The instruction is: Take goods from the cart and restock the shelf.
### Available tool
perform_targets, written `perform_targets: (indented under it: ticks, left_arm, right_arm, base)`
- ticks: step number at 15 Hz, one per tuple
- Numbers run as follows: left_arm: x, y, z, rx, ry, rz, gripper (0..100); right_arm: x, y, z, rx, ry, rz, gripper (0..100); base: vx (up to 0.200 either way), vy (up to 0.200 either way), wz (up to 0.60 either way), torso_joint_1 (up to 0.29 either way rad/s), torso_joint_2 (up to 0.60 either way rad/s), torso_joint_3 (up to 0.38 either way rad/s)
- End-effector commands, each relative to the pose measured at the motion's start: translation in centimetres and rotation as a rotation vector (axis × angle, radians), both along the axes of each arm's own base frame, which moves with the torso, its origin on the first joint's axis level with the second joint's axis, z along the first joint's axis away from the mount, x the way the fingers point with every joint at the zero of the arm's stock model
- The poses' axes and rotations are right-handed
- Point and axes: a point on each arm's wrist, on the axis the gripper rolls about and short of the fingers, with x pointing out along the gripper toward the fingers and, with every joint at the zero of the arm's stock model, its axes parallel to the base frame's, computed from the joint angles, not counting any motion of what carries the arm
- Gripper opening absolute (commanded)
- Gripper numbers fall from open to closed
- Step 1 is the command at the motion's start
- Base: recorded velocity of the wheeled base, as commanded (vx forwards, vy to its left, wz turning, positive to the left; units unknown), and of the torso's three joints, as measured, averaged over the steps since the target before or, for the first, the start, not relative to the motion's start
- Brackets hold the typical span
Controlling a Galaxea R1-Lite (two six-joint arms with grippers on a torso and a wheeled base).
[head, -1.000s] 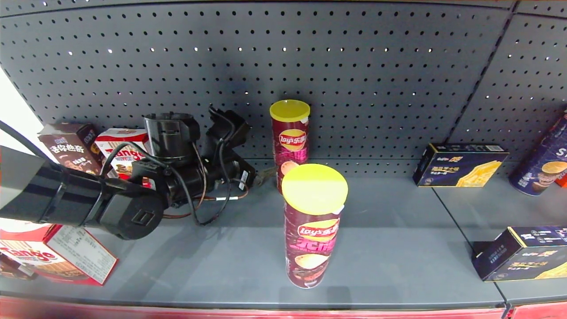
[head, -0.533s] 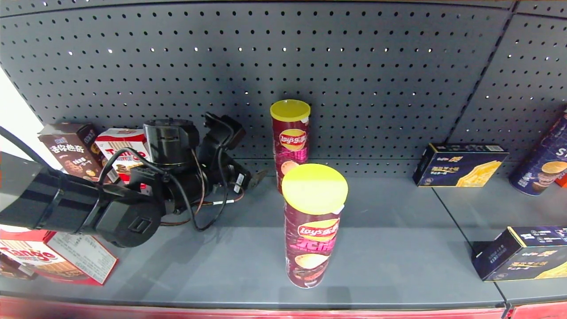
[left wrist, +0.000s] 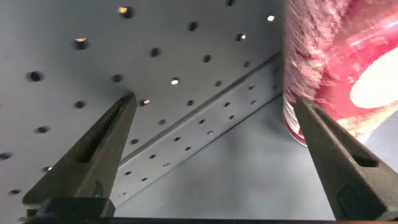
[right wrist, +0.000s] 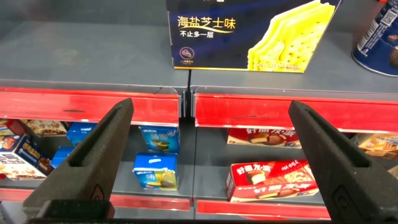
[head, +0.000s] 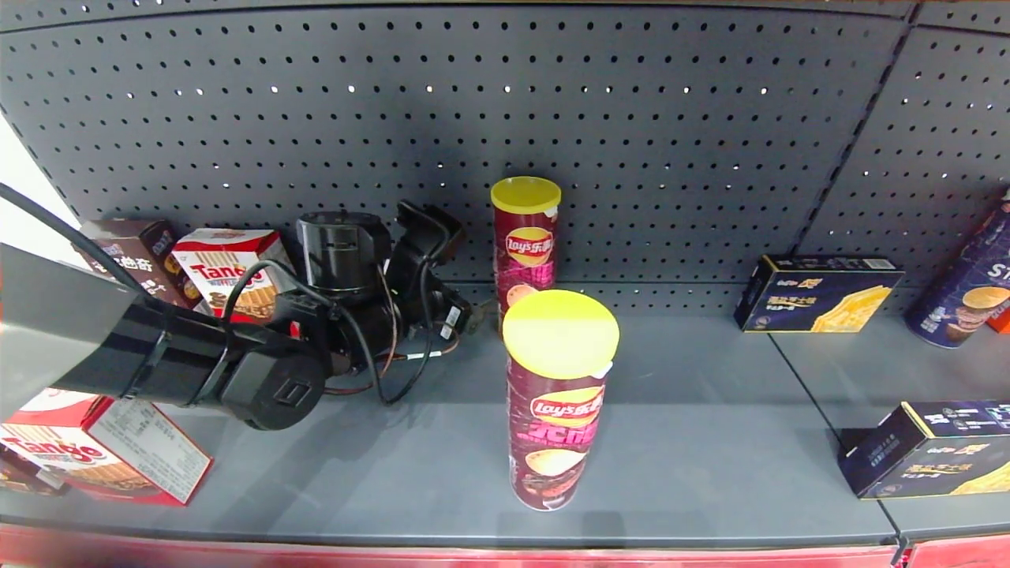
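Two maroon chip cans with yellow lids stand on the grey shelf (head: 710,442). The back can (head: 525,244) is against the pegboard and the front can (head: 559,394) is near the shelf's front edge. My left gripper (head: 476,309) lies low over the shelf just left of the back can, open and empty. In the left wrist view the left gripper (left wrist: 214,99) faces the pegboard, with the back can (left wrist: 336,62) beside one finger. My right gripper (right wrist: 211,104) is open and empty, facing lower shelves.
Wafer boxes (head: 229,268) and a brown box (head: 134,252) stand behind my left arm. A red box (head: 102,457) lies front left. Dark blue cracker boxes (head: 821,292) (head: 931,450) and a blue can (head: 970,292) sit at the right. Bare shelf lies between.
My left arm drew back a little to the left, then shifted right toward the back can. The back can stands slightly farther right than before. The front can has not moved.
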Motion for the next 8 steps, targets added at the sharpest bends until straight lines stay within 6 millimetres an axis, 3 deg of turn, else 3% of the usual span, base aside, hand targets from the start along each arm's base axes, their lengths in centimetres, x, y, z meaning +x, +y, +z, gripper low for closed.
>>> perform_targets:
  ticks: [1,5,8]
  left_arm:
    - [0.1,-0.2,-0.4,0.003,0.009,-0.003,100]
    - [-0.1,-0.1,-0.5,0.008,0.014,0.003,100]
    - [-1.4,0.5,-0.4,0.012,0.024,0.006,100]
  right_arm:
    - [0.0,0.0,0.0,0.0,0.001,0.0,100]
    - [0.0,0.0,0.0,0.0,0.001,0.0,100]
    - [0.0,0.0,0.0,0.0,0.001,0.0,100]
  base:
    - [0.0,0.0,0.0,0.0,0.0,0.0]
    - [0.0,0.0,0.0,0.0,0.0,0.0]
    - [0.0,0.0,0.0,0.0,0.0,0.0]
